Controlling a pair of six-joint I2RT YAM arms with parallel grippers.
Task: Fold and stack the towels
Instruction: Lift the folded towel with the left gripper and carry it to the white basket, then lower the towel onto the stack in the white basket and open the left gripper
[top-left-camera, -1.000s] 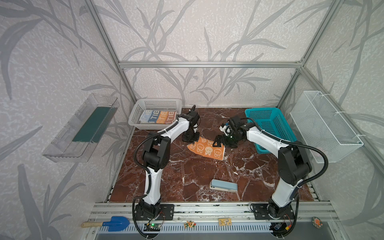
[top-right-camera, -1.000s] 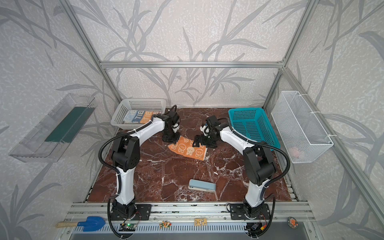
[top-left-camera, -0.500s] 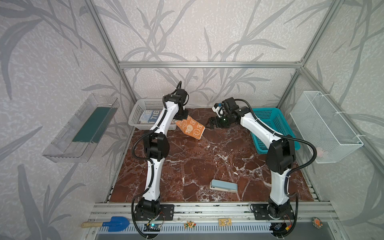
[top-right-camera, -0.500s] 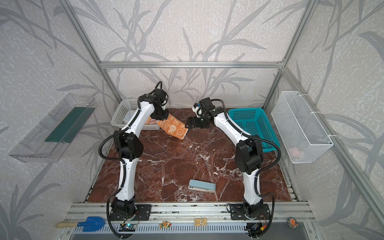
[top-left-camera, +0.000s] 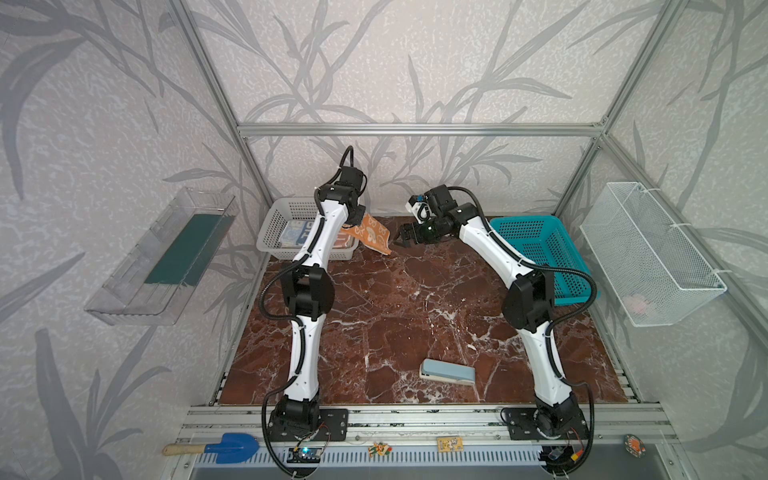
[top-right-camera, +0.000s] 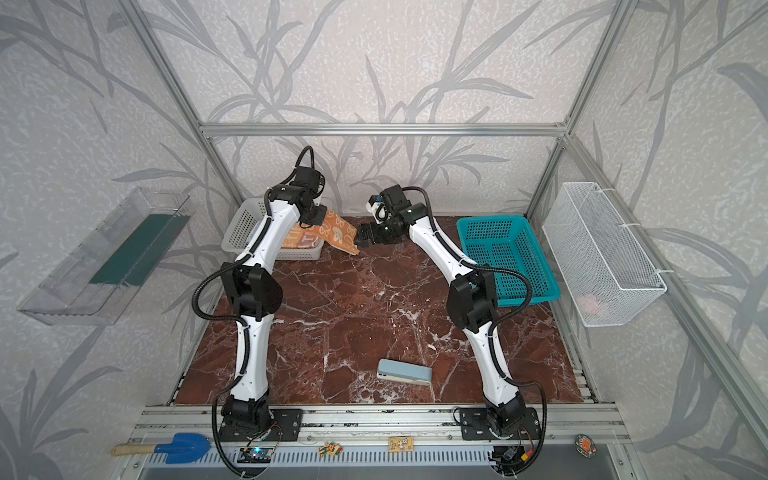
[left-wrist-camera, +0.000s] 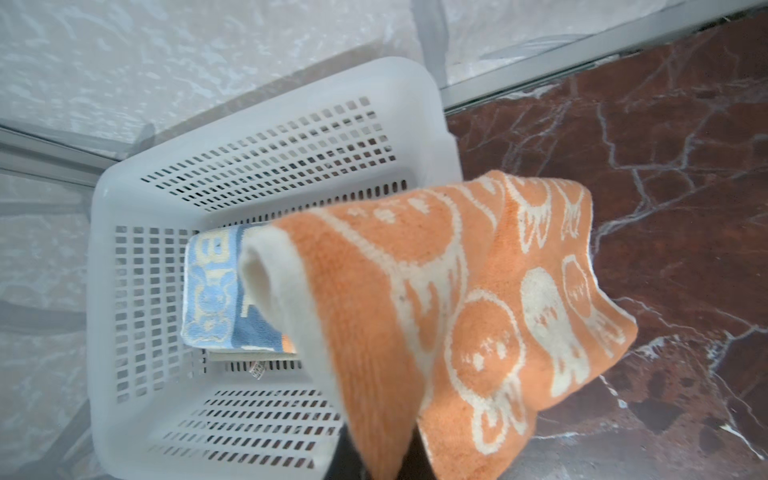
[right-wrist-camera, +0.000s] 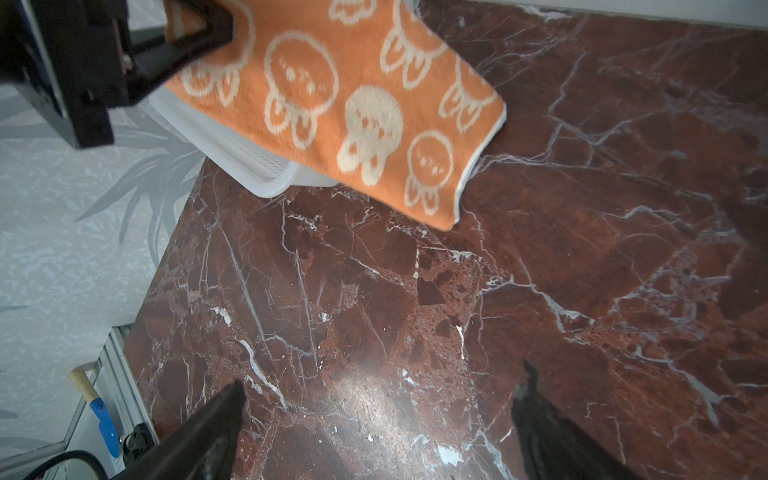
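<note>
My left gripper (right-wrist-camera: 195, 29) pinches the orange towel (left-wrist-camera: 478, 291) by its edge; it hangs half over the basket (left-wrist-camera: 124, 415), above the folded towels (left-wrist-camera: 212, 291). Soft, light, floppy, I judge. My right gripper (top-left-camera: 402, 240) is spread, empty.

We find both top views bright and evenly lit from above, with only faint, soft shadows on the tabletop (top-left-camera: 415, 291). The frame rails (top-left-camera: 415, 129) bow slightly toward the picture edges. In the left wrist view the orange towel (left-wrist-camera: 478, 311) is soft near the lens, and the basket (left-wrist-camera: 95, 291) blurs at lower left. In the right wrist view a pale glare sits at lower centre, and the right tool (right-wrist-camera: 382, 376) is dark and out of focus.
</note>
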